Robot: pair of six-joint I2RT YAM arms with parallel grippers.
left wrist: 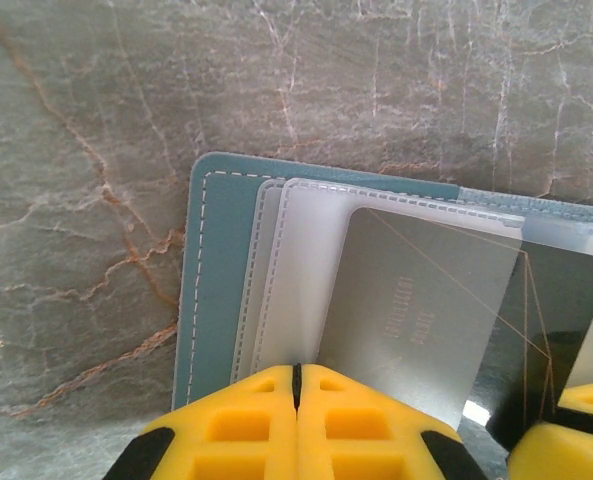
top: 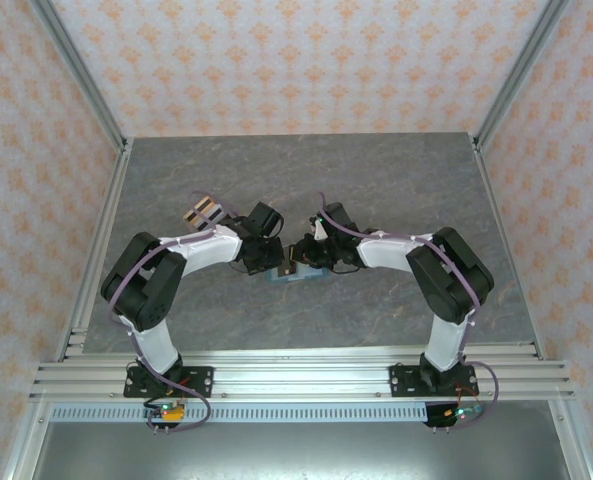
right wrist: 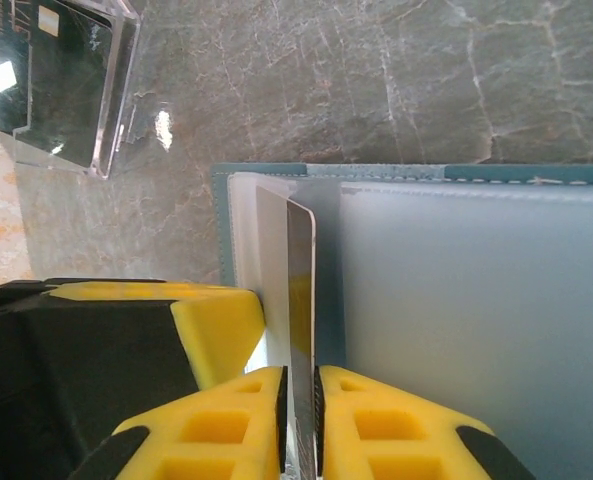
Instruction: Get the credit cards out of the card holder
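From above: shows the card holder [top: 294, 277] flat on the grey table [top: 396, 190], near its middle, long axis running left to right. Places the left gripper [top: 279, 266] at its left end and the right gripper [top: 310, 262] near its middle, both down on it. Catches a clear tray [top: 202, 212] further back on the left, apart from the holder.

From the left wrist: finds the left gripper [left wrist: 296, 378] with its yellow fingers pressed flat together, no gap, tips over the near edge of the pale inner pockets [left wrist: 296, 250] (whether a sleeve is nipped between them cannot be told). Shows the holder open, teal cover at the left, long axis across the view and dipping slightly to the right. Lays a grey card [left wrist: 416, 310] in the pockets, long axis pointing away from the fingers and leaning a little right, embossed digits running along it. Shows the same card's dark, uncovered part at the right, reaching down beside the right gripper in the corner.

From the right wrist: has the right gripper [right wrist: 298, 385] with its yellow fingers slightly open around an edge-on card [right wrist: 298, 280]. Stands that card on its thin side, long axis pointing straight away from the fingers toward the holder's teal far edge. Puts a yellow finger [right wrist: 216, 325] of the left gripper just left of it.
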